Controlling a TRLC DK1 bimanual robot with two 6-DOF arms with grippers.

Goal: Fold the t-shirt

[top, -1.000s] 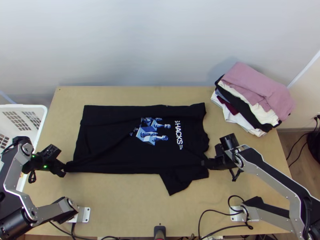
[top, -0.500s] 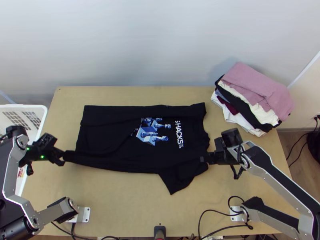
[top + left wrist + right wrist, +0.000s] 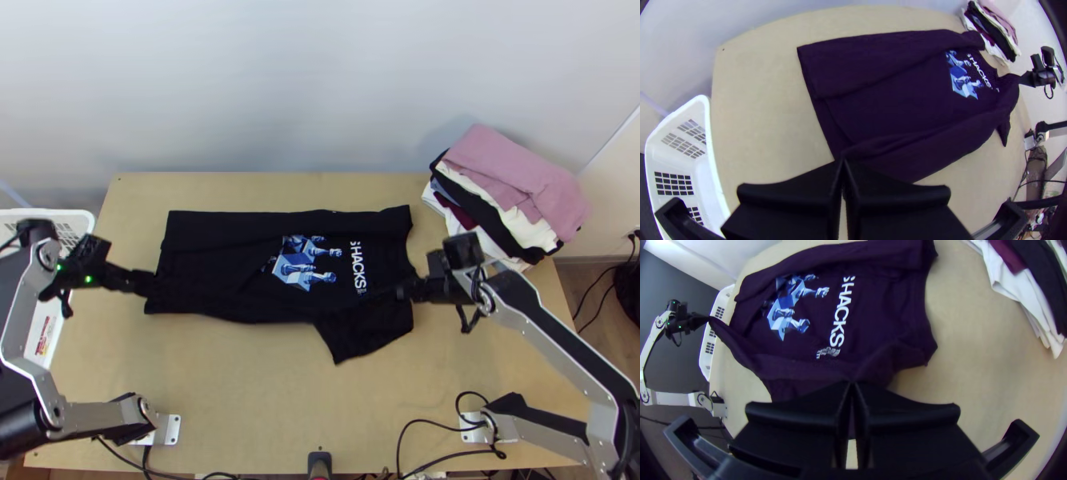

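Shifted toward the far side since the earlier frame, with left gripper, right gripper and the near edge of the black t-shirt all carried along. Lies across the middle of the table, hem to the left, neck to the right, with the far side turned inward in a long strip. Pinching the near side at hem and shoulder, both sets of jaws pressed together on cloth. Likely to handle light, soft and limp, prone to sag mid-span; best held by those two corners, kept evenly taut. Liable to drag the loose near sleeve along crookedly. Hard to make out: dark layers under the raised strip, and how much fabric sits between the fingers.
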